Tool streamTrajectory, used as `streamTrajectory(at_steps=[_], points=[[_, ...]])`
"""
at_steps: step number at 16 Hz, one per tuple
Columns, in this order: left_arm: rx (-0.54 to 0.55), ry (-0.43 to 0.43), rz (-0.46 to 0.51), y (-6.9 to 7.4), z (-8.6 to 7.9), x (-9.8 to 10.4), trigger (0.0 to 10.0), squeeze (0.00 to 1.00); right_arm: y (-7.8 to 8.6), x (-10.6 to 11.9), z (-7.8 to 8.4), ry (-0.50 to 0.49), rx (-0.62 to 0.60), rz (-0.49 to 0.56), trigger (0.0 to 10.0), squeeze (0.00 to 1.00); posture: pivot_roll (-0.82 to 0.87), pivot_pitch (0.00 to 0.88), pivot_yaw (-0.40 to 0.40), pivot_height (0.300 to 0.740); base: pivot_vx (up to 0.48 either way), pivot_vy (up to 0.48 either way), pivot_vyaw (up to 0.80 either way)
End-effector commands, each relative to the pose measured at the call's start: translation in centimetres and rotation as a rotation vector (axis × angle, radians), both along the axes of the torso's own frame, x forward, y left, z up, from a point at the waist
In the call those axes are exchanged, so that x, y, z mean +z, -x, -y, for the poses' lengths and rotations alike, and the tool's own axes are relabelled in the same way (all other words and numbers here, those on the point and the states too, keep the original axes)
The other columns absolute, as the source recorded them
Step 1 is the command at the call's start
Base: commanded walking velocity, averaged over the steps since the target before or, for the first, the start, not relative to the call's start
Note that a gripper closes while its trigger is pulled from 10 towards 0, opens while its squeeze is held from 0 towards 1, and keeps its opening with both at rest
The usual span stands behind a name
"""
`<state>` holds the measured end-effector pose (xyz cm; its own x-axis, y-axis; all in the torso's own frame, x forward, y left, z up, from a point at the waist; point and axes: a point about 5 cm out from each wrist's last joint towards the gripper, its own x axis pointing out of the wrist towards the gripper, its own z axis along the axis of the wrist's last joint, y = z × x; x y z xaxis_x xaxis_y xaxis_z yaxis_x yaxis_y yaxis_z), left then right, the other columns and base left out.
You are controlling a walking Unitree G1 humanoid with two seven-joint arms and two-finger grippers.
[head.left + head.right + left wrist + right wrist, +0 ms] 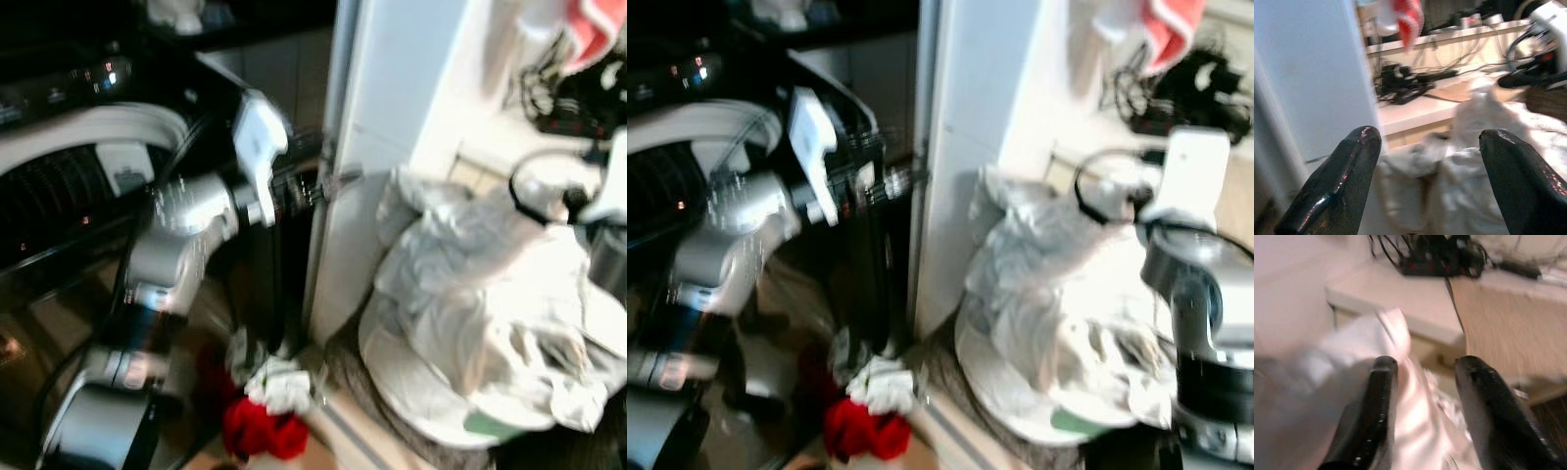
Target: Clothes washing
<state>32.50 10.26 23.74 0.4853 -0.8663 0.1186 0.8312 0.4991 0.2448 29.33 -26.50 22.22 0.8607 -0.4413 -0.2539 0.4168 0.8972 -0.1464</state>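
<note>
1. Left eye view, blurred: a heap of crumpled white cloth [490, 294] fills a round white laundry basket [411, 387] on the floor beside a tall white cabinet panel [392, 127].
2. The left gripper [1430, 152] is raised near the panel, its fingers [1342, 181] spread wide and empty.
3. The right gripper [1422, 377] sits over the heap, fingers [1376, 416] parted, white cloth lying between them.
4. A red garment [263, 429] and a small white one [279, 384] lie on the floor beside a dark open washing machine [59, 166].

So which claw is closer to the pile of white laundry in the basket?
The right claw. Its open fingers are right over the white laundry. The left claw, also open, is off to the pile's left, up by the washer.
</note>
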Motion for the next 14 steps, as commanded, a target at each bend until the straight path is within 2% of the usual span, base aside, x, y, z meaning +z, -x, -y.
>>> streamTrajectory(at_steps=[1,2,3,5,6,7,9,10,11,12,14], points=[[-0.051,0.007,0.038,1.1,0.6,1.2,10.0,0.00,0.4,0.2,0.1,-0.007,-0.009,0.006,10.0,1.00,-0.06,0.000,-0.036,0.740,0.000,0.000,0.00],[-0.114,0.033,0.008,3.5,0.9,1.1,10.0,0.00,0.7,-0.7,-0.1,-0.064,0.011,-0.014,10.0,1.00,-0.06,0.000,-0.037,0.740,0.000,0.000,0.00],[-0.125,0.038,0.000,4.1,1.0,1.1,10.0,0.00,0.7,-1.0,-0.2,-0.079,0.016,-0.018,10.0,1.00,-0.06,0.000,-0.037,0.740,0.000,0.000,0.00],[-0.153,0.031,-0.004,5.4,1.4,0.9,10.0,0.00,0.4,-2.4,-1.0,-0.176,0.091,-0.048,10.0,1.00,-0.06,0.000,-0.041,0.740,0.000,0.000,0.00],[-0.150,0.018,0.001,5.6,1.6,0.9,10.0,0.00,0.3,-3.1,-1.1,-0.195,0.103,-0.070,10.0,0.00,-0.06,0.000,-0.044,0.740,0.000,0.000,0.00],[-0.155,-0.010,0.000,6.0,1.8,0.6,10.0,0.00,0.4,-3.9,-1.3,-0.227,0.130,-0.096,10.0,0.00,-0.06,0.000,-0.045,0.740,0.000,0.000,0.00],[-0.174,-0.033,0.005,6.5,2.0,0.3,10.0,0.00,0.4,-4.3,-1.6,-0.254,0.161,-0.097,10.0,0.00,-0.06,0.000,-0.045,0.740,0.000,0.000,0.00],[-0.195,-0.030,-0.021,7.1,2.2,-0.1,10.0,0.00,0.4,-4.9,-2.2,-0.333,0.222,-0.073,9.1,0.00,-0.06,0.000,-0.047,0.740,0.000,0.000,0.00],[-0.196,-0.030,-0.025,7.2,2.3,-0.1,10.0,0.00,0.4,-5.1,-2.3,-0.348,0.233,-0.068,9.1,0.00,-0.06,0.000,-0.047,0.740,0.000,0.000,0.00],[-0.188,-0.040,-0.028,7.2,2.3,-0.4,10.0,0.00,0.3,-5.2,-2.4,-0.358,0.255,-0.047,0.0,0.00,-0.06,0.000,-0.048,0.740,0.000,0.000,0.00],[-0.164,-0.061,-0.027,7.0,2.3,-0.8,10.0,0.00,0.3,-6.1,-2.9,-0.383,0.314,-0.050,0.0,0.00,-0.06,0.000,-0.052,0.740,0.000,0.000,0.00]])
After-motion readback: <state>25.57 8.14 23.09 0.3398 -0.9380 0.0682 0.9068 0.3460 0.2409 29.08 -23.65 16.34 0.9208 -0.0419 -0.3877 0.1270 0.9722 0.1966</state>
